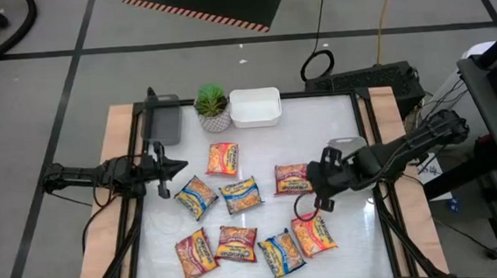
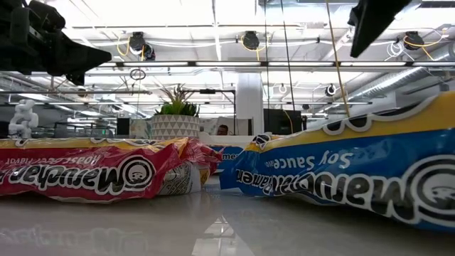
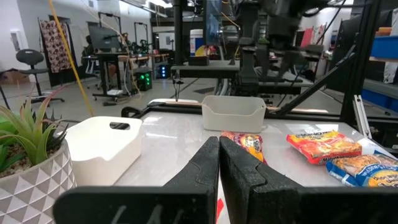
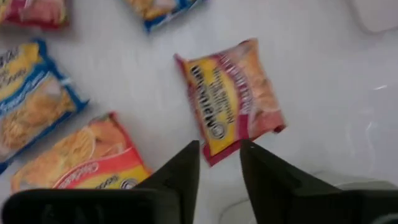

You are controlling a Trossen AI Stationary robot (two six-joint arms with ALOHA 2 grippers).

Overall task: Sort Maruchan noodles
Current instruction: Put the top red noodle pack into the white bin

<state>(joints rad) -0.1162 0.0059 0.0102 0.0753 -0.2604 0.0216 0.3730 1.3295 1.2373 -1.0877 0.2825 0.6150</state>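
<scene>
The right hand (image 4: 219,163), fingers slightly apart and empty, is held over the red-trimmed Maruchan packet (image 4: 233,99) near the counter's right edge; it should be lowered squarely astride one edge. The left hand (image 1: 180,167) waits together.

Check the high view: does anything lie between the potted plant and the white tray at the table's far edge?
No. In the high view the potted plant and the white tray sit side by side, with only bare table showing between them.

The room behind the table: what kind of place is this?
Probably a robotics lab or workshop. Two robot arms work at a framed table strewn with noodle packets, and beyond it stand desks with monitors, an office chair and hanging cables.
</scene>
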